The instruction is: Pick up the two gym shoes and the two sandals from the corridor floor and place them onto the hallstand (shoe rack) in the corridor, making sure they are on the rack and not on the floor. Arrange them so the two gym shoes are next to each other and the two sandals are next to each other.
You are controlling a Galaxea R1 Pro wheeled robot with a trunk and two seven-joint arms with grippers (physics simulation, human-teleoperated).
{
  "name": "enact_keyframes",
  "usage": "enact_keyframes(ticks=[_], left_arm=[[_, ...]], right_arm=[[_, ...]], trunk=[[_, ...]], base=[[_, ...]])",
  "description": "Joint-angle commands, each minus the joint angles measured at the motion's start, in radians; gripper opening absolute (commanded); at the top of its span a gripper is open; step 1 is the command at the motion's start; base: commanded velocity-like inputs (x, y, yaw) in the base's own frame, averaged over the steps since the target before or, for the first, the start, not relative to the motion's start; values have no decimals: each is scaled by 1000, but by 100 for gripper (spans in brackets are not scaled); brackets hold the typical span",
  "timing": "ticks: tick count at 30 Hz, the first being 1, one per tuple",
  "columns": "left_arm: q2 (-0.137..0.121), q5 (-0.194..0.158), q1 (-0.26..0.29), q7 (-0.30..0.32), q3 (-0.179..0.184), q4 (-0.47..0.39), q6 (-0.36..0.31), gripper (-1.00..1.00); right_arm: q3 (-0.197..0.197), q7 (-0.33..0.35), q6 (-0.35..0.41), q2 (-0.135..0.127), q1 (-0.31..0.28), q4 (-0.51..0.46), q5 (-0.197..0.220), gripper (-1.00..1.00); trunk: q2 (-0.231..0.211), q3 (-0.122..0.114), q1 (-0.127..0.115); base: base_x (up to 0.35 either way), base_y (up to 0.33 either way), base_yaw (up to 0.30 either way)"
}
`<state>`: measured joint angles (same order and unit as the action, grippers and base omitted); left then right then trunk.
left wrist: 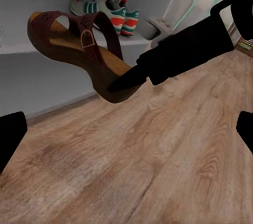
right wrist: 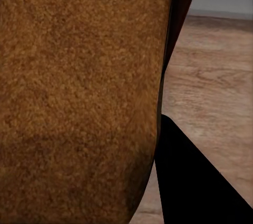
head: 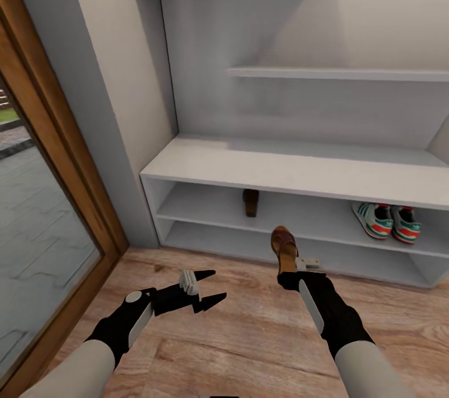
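Right claw point(head: 288, 266) clamps sandal point(head: 284, 247), apparently by heel; left claw point(head: 211, 287) agape.

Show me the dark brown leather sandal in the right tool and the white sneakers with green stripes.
Dark brown leather sandal point(head: 284, 246), head view, on its insole.
White green-striped sneakers point(head: 386, 222), head view, on the left shoe's side.

left claw point(head: 211, 289) spread, right claw point(head: 292, 264) clamped

— Hallstand point(head: 293, 170): contents?
— Upper of the two open shelves holds two gym shoes point(head: 386, 221) side by side, and one sandal point(head: 251, 201) well apart from them, beyond the open jaws.
— Corridor floor point(head: 249, 335)?
— Wood-grain planks beneath both jaws.
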<state>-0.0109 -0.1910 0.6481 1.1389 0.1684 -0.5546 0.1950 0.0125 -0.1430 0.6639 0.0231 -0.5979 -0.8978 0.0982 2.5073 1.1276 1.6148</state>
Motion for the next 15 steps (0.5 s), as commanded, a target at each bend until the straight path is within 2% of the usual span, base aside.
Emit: enact_keyframes(ticks=[1,10,12,15], left_arm=[[-1,-6,1,-1,6,1,6,100],[-1,-7,1,1,6,6,6,100],[-1,-7,1,1,7,20,6,100],[9,-4,1,0,17,88,6,100]], right_arm=[[1,-11,3,0,0,-1,14,-100],[1,-10,3,0,0,-1,14,-100],[1,-10,3,0,0,-1,14,-100],[1,-10,3,0,0,-1,14,-100]], trunk=[[0,1,0],[0,1,0],[0,1,0],[0,1,0]], base=[[162,0,0],[312,-36,0],[332,-103,0],[272,-94,0]])
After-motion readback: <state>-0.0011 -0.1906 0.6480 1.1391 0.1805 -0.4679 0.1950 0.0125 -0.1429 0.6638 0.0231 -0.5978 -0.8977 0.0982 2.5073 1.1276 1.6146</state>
